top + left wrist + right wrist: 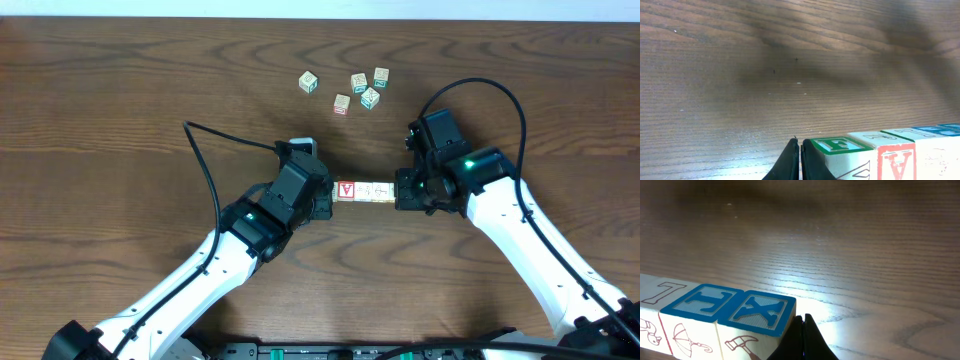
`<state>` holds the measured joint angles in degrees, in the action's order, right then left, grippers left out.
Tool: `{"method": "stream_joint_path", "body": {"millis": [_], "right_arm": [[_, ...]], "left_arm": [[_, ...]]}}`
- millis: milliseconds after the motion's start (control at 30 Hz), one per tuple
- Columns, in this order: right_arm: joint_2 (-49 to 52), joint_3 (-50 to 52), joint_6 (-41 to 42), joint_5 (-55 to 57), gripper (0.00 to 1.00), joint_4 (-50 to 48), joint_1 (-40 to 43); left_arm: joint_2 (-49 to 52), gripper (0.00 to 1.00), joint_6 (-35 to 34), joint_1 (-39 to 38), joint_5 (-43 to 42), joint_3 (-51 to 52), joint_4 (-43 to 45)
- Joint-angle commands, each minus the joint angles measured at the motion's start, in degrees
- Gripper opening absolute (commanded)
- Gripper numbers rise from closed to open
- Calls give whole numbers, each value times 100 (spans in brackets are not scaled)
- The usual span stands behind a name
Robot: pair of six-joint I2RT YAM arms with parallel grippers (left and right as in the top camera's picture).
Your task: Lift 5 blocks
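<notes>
Desk (120,120) — row of five blocks (364,190) lined up end to end between left gripper (326,196) and right gripper (400,189). Both grippers are fully closed, clasping nothing, tips butted against the row's ends. Squeeze looks set — the row is off the desk. Loose cubes (358,82) sit well beyond both grippers.

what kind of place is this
Probably a robotics lab bench: a wooden table, a white left arm and right arm with trailing cables, and a row of toy alphabet blocks pressed between them.
</notes>
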<state>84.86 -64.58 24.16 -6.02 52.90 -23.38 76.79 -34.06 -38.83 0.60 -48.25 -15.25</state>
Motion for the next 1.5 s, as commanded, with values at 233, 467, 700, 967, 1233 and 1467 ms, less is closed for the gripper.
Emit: {"method": "stream_joint_path", "body": {"millis": [233, 467, 700, 967, 1233, 1467], "right_arm": [[-151, -304, -46, -2297, 1, -247, -372], [-151, -304, -46, -2297, 1, -249, -372], [-151, -330, -46, -2297, 1, -249, -372], [-151, -411, -63, -2297, 1, -229, -372], [-153, -415, -63, -2297, 1, -227, -372], [-153, -420, -63, -2299, 1, -205, -372]], "left_arm": [[-129, 7, 149, -363, -1655, -417, 208], [-129, 7, 234, -378, -1672, -417, 210], [-129, 7, 389, -391, -1759, -417, 212], [-129, 7, 570, -409, -1823, -417, 254], [-129, 7, 621, -466, -1821, -417, 337], [-203, 7, 616, -466, -1847, -417, 365]]}}
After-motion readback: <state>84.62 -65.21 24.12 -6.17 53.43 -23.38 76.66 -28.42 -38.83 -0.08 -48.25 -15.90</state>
